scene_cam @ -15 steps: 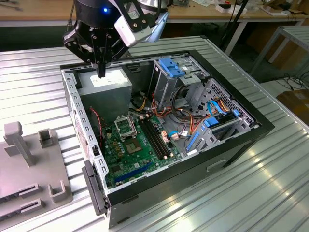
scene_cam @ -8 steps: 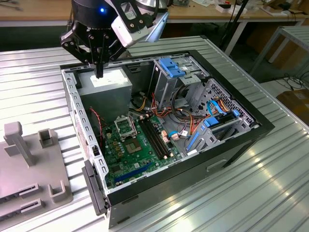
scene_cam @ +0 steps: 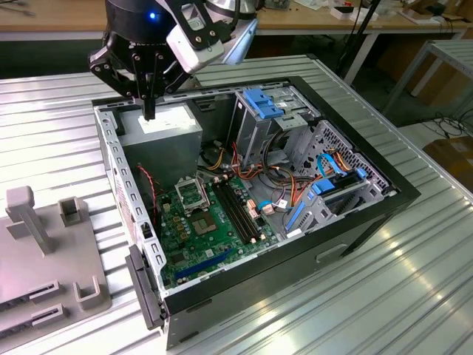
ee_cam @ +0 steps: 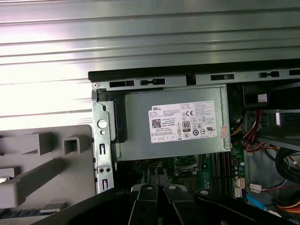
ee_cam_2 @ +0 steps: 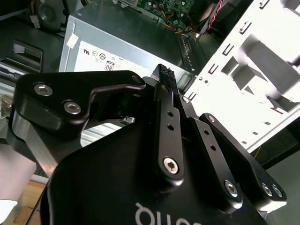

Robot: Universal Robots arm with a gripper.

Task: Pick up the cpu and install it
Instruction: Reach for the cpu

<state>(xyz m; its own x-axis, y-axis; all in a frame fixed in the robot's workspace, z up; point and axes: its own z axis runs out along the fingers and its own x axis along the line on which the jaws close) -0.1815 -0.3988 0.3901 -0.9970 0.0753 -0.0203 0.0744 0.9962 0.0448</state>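
Observation:
An open computer case [scene_cam: 384,194] lies on the metal table with its green motherboard [scene_cam: 194,255] facing up. A small flat grey-topped square, the socket [scene_cam: 203,225] as far as I can tell, rests on the board just in front of its open silver frame. My gripper [scene_cam: 150,111] hangs above the grey power supply [scene_cam: 166,127] at the case's far corner, well apart from the socket. Its fingers are pressed together and nothing shows between them. In both wrist views the gripper [ee_cam_2: 165,75] [ee_cam: 157,177] points over the power supply [ee_cam: 173,124], and part of the board [ee_cam: 187,164] lies beyond it.
A grey plastic fixture [scene_cam: 44,259] with upright posts stands on the table at the exterior view's left. Inside the case are black memory slots [scene_cam: 238,211], blue drive brackets [scene_cam: 264,103] and loose coloured cables [scene_cam: 288,177]. The case walls rise around the board.

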